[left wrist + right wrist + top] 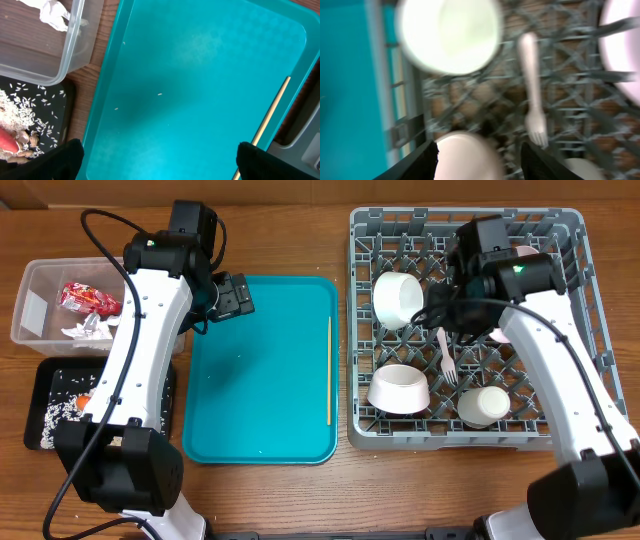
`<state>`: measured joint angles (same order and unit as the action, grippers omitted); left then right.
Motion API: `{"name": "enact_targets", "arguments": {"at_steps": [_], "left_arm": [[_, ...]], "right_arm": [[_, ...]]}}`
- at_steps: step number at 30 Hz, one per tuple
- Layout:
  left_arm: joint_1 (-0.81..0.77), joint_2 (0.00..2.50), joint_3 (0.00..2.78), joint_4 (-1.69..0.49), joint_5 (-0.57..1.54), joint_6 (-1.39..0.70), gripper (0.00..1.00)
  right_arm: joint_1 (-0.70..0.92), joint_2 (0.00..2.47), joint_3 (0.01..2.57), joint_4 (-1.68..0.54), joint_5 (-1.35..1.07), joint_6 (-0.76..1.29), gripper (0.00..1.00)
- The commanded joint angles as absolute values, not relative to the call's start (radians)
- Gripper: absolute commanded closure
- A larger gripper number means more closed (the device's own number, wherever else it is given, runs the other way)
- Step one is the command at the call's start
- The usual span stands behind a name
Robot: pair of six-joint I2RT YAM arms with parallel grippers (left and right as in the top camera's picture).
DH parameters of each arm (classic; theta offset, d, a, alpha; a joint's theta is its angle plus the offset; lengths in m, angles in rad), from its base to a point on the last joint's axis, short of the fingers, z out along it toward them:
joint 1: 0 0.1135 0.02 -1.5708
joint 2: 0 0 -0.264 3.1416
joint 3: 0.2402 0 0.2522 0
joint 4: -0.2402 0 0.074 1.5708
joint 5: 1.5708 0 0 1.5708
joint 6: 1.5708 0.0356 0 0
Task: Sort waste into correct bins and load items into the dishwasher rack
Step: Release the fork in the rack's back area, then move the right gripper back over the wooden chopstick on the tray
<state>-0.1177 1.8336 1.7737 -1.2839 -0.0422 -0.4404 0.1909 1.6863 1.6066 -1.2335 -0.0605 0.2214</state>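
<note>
ok so the only thing left outside looks like the thin wooden chopstick [329, 370]; it's lying on the flat teal plastic tray [260, 400], right along the tray edge that faces the big grey plastic dishwasher rack [365, 330], with its long axis parallel to that edge and pointing straight away from the arm bases; the left claw [235, 295] hangs over the tray's far left corner, spread as wide as it goes and empty; from there the stick is off to its right and a bit nearer the bases, showing up by one finger [270, 160] on its wrist cam; the right claw [479, 160] is above the rack, parted with nothing between the jaws (pic's blurry), and the white plastic fork [532, 95] lies on the grid under it; I'd guess left is nearer, and it'd want to close across the stick, not along it
</note>
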Motion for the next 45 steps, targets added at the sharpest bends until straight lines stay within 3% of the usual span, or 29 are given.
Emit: {"name": "enact_targets", "arguments": {"at_steps": [1, 9, 10, 11, 13, 19, 23, 26, 29, 45], "left_arm": [[-0.123, 1.844, 1.796, -1.282, -0.055, -0.423, 0.00], [-0.127, 1.844, 1.796, -1.282, -0.055, -0.422, 0.00], [-0.127, 1.844, 1.796, -1.282, -0.055, -0.422, 0.00], [-0.127, 1.844, 1.796, -1.282, -0.055, -0.423, 0.00], [-0.127, 1.844, 1.796, -1.282, -0.055, -0.422, 0.01], [-0.127, 1.844, 1.796, -1.282, -0.055, -0.422, 0.00], [-0.127, 1.844, 1.796, -1.282, -0.055, -0.422, 0.00], [-0.127, 1.844, 1.796, -1.282, -0.055, -0.423, 0.00], [-0.127, 1.844, 1.796, -1.282, -0.055, -0.423, 0.00], [-0.127, 1.844, 1.796, -1.282, -0.055, -0.423, 0.00]], "right_arm": [[0.282, 1.653, 1.629, -1.243, -0.244, 0.287, 0.46], [0.505, 1.657, 1.581, -1.202, -0.227, 0.484, 0.48], [0.537, 1.659, 1.568, -1.184, -0.226, 0.500, 0.46], [0.563, 1.660, 1.559, -1.165, -0.227, 0.506, 0.36], [0.612, 1.666, 1.553, -1.125, -0.230, 0.506, 0.02], [0.716, 1.686, 1.551, -1.050, -0.201, 0.534, 0.01], [0.721, 1.715, 1.551, -1.049, -0.160, 0.609, 0.47], [0.721, 1.745, 1.545, -1.044, -0.152, 0.648, 0.59], [0.721, 1.780, 1.544, -1.037, -0.124, 0.690, 0.62], [0.777, 1.895, 1.544, -1.042, 0.048, 0.810, 0.63]]}}
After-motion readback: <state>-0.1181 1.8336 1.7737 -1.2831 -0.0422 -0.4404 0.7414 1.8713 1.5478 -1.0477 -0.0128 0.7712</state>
